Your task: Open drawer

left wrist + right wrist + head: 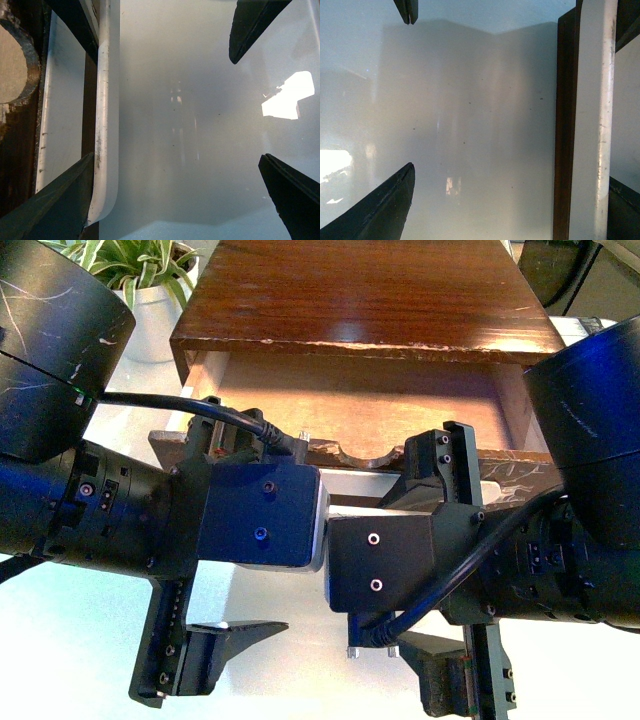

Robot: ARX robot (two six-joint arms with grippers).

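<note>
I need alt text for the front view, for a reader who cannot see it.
A dark wooden drawer stands partly open, pale interior showing under the cabinet top. The left arm and right arm, both black, meet in front of it.

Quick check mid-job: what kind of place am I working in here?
Probably an indoor office or lab bench: a wooden cabinet with its drawer partly open stands on a white tabletop, and a potted plant sits beside it.

Right gripper (515, 120), dark fingers (385, 210) spread wide, above a glossy white bench (470, 75). Long white bar handle (592, 125) on dark-brown wooden drawer (563, 150) lies just inside one finger.
</note>
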